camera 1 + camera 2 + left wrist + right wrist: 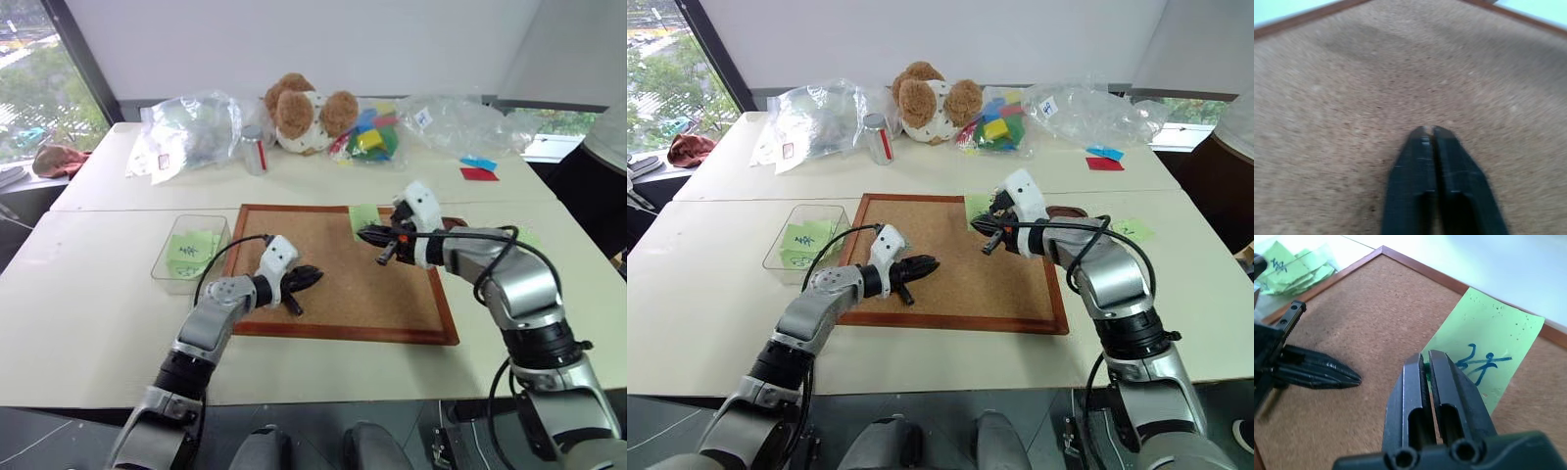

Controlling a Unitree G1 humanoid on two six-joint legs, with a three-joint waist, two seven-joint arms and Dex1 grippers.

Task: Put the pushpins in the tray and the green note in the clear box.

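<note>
A pale green note [1488, 352] with dark handwriting lies on the corkboard [343, 294] near its far edge. My right gripper [1425, 356] hovers just above the note's near end. It is shut, and a small darker green pushpin [1424, 372] is pinched between its tips. The dark brown tray [1065, 211] lies right behind that gripper, partly hidden by it. My left gripper [1428, 129] is shut and empty, low over the bare cork at the board's left part [315, 275]. The clear box [174, 274] stands left of the board with green slips inside.
At the table's far side are a plush bear [304, 113], clear plastic bags [191, 127], a can [255, 149], coloured blocks [372, 137] and red and blue paper pieces [478, 168]. Another green slip [1132, 231] lies right of the board. A person [612, 127] stands at the right edge.
</note>
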